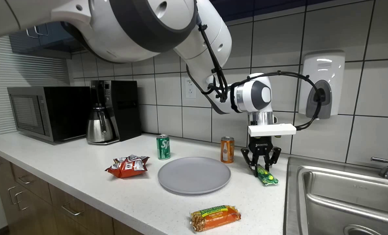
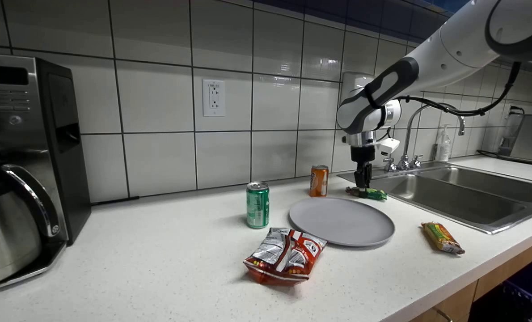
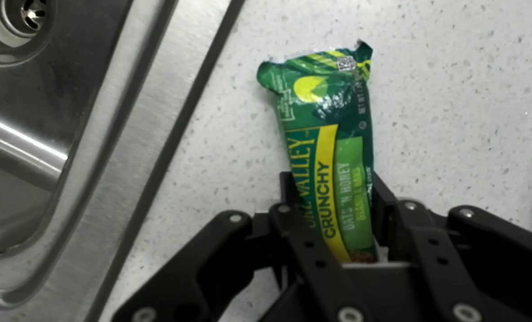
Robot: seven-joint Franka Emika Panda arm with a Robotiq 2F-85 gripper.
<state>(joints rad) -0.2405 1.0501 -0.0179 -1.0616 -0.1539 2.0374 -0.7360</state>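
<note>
1 gripper (image 3: 333,181), clamped on sides of 1 green Nature Valley Oats 'n Honey bar (image 3: 324,134); bar's on ctr (image 1: 141,199), btwn 1 gray plate (image 1: 194,175) & 1 2-basin sink (image 1: 292,195). 2 cans, both upright: 1 green Sprite can (image 1: 163,147), 1 orange can (image 1: 227,150). Also 1 red/silver snack bag (image 1: 128,167) & 1 Nature Valley Peanut Butter bar (image 1: 216,218) nr plate. Far end from sink: 1 coffee maker (image 1: 125,111), 1 microwave (image 1: 65,112).

Exterior view: from sink (image 1: 292,195) end, slightly downward, obliquely along tiled wall (image 1: 275,42) toward microwave (image 1: 47,112); arm (image 1: 141,29) near. Exterior view: from beside coffee maker (image 2: 62,165), slantwise toward sink. Both share plate (image 1: 194,176). Wrist view: very close, down onto green bar (image 3: 326,134).
</note>
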